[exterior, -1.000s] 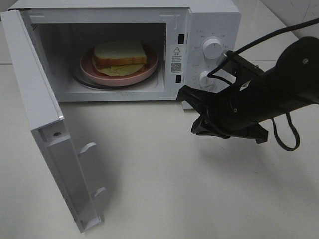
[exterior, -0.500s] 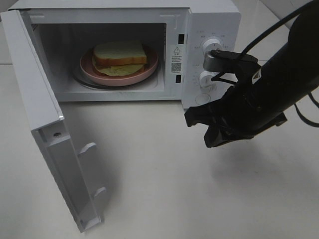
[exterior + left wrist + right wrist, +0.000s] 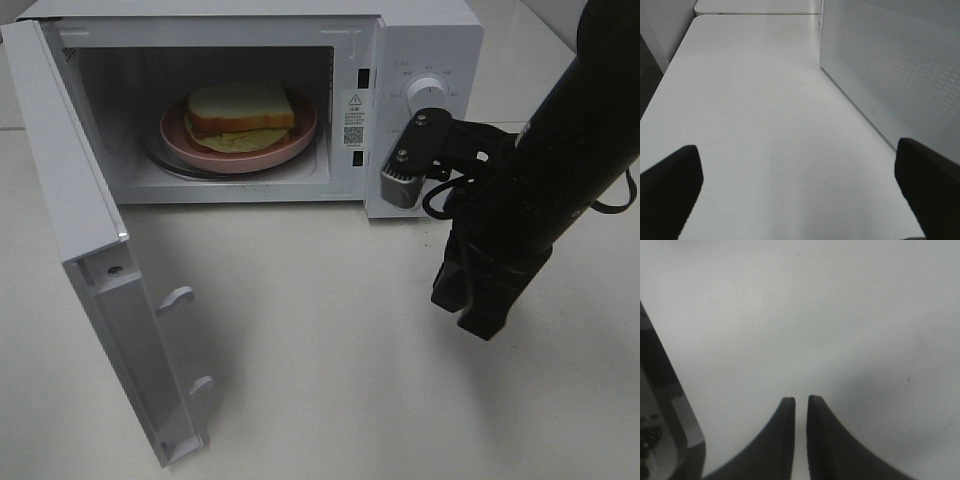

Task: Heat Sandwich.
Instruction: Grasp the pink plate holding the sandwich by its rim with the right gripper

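Hanging over the bare desk at the lower right of the high view, the right gripper points its tips almost straight down. Its dark forearm climbs steeply toward the upper right corner. Its own camera shows the two fingers all but pressed together, with a thin slit between them and nothing in it. The left gripper shows only in its wrist view: spread wide, empty, low over the desk beside a white perforated panel.

At the lower left the door stands swung fully open. Behind it, the microwave fills the upper part of the frame. The sandwich lies well back in the cavity, resting on the pink plate, upper left of centre.

That sandwich looks light and soft to me. The bread would squash under a pinch, and the layers could slide apart. I'd take hold of the stiff plate rim instead, though its smooth glaze may be slippery.
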